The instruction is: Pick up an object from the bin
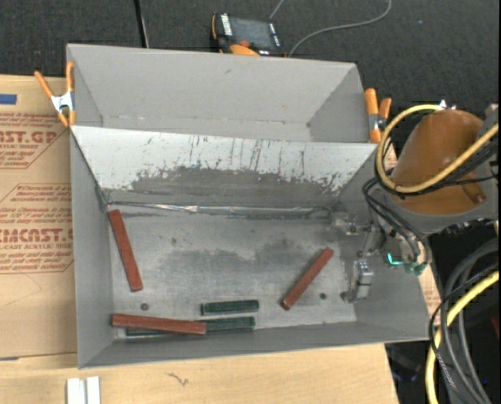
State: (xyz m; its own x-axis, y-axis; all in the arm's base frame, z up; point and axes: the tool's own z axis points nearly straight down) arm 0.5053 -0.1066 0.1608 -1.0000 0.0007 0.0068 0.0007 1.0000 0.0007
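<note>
Five slim flat sticks lie loose on the floor of the grey metal bin, and the two-finger gripper hangs low over that floor with nothing seen in its grasp; whether it is spread or closed cannot be told. Nearest to the gripper, just to its view-left and apart from it, lies a red-brown flat stick, slanted with its upper end toward the gripper. Farther to the gripper's view-left and a little lower lies a short dark green stick. Beyond that, a long red-brown stick rests across a second dark green stick. Farthest from the gripper, well apart across the floor, a steeply tilted red-brown stick lies alone.
</note>
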